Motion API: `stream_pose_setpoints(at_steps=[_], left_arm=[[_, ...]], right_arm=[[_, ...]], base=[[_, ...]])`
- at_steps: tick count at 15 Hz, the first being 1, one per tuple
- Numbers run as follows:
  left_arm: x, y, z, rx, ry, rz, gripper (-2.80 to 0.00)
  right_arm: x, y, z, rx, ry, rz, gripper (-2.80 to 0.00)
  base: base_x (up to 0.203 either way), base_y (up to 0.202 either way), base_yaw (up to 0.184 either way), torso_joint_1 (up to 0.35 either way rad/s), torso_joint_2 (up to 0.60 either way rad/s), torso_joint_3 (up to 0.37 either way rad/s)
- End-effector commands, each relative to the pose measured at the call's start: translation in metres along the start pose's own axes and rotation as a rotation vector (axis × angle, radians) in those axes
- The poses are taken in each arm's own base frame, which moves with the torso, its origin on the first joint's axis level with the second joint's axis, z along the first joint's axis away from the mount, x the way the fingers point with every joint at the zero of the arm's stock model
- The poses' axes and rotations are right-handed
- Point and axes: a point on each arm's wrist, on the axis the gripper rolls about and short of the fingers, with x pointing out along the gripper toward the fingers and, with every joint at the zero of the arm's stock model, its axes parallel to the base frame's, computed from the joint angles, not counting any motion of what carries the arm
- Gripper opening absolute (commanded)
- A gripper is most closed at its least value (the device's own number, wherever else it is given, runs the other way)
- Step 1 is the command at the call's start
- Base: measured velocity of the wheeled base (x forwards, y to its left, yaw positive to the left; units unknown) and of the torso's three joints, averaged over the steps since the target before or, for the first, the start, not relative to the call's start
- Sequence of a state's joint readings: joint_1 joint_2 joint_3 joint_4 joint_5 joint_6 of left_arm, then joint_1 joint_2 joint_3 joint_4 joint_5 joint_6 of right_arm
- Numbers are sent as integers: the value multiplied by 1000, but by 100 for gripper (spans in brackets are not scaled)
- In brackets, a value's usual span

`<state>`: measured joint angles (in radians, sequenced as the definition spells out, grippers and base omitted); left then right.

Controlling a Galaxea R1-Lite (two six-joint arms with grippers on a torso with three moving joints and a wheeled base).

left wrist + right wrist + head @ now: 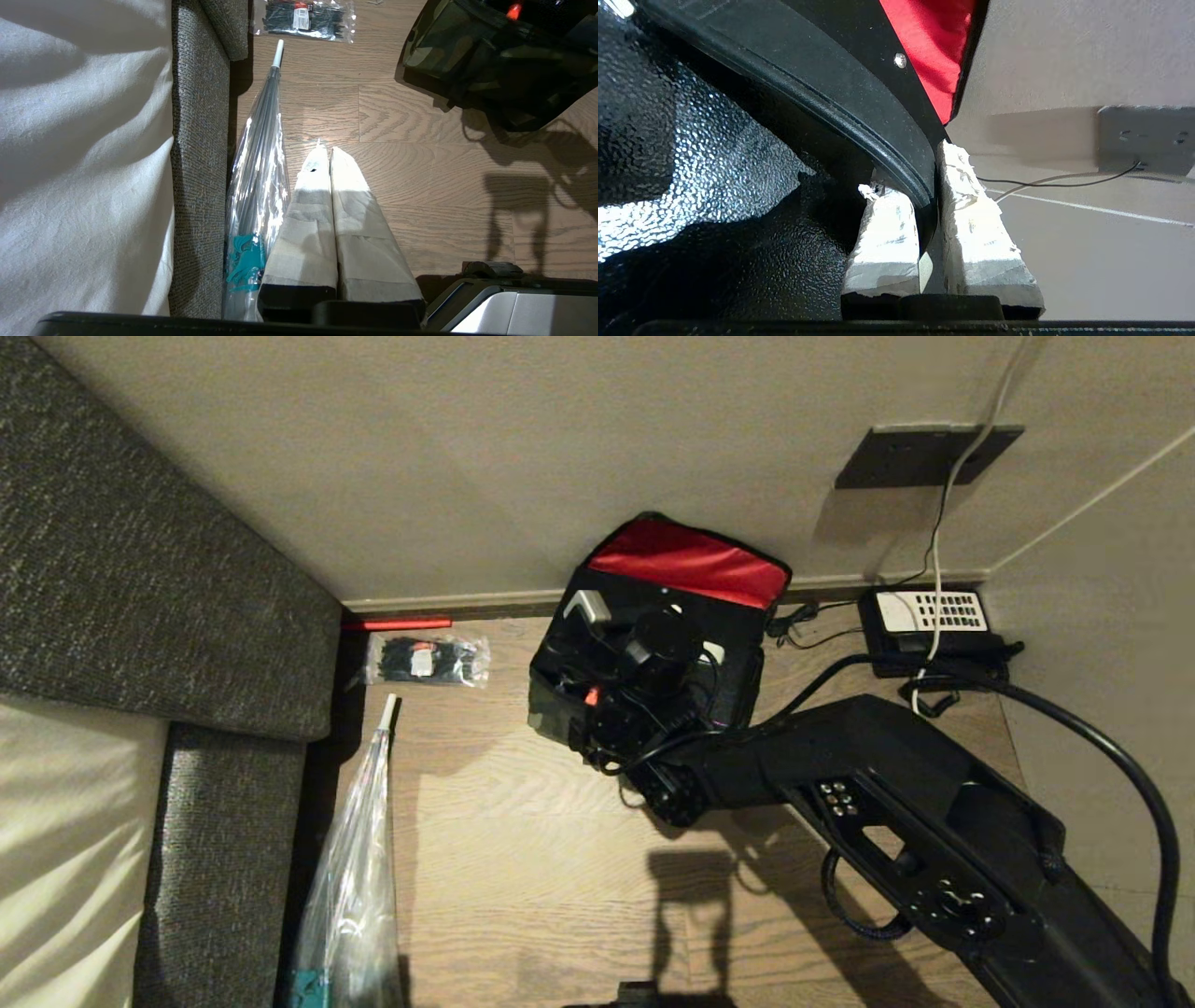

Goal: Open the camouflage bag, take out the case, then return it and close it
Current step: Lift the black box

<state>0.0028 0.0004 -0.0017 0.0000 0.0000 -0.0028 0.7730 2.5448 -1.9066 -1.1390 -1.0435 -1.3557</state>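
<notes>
The case point(644, 667) is sat in the open camouflage bag point(551, 709) by the far wall, its handle point(859, 112) pinched from above by the right gripper point(927, 205) (left one point(329, 161) is parked, pressed together).

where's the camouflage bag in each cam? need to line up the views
Head view: camouflage bag upper centre, against the wall, lid open, right gripper over it.
Left wrist view: camouflage side in the top right corner, on the wood floor.
Right wrist view: only the lid's red lining shows, upper centre.
Shared landmark: the case's small red latch, also in the left wrist view.
</notes>
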Motion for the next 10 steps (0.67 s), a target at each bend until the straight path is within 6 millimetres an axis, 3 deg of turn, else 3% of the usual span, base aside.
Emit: stream_pose_setpoints(at_steps=[1, 3, 6, 10], left_arm=[[0, 0, 0, 0, -3, 0, -280], [0, 0, 0, 0, -3, 0, -280], [0, 0, 0, 0, -3, 0, -280], [0, 0, 0, 0, -3, 0, -280]], right_arm=[[0, -19, 8, 21, 1, -11, -280], [1, -21, 9, 28, 0, -12, -280], [-1, -9, 4, 6, 5, 2, -280], [-3, -35, 15, 36, -6, -7, -280]], base=[[0, 0, 0, 0, 0, 0], [0, 0, 0, 0, 0, 0], [0, 0, 0, 0, 0, 0], [0, 0, 0, 0, 0, 0]])
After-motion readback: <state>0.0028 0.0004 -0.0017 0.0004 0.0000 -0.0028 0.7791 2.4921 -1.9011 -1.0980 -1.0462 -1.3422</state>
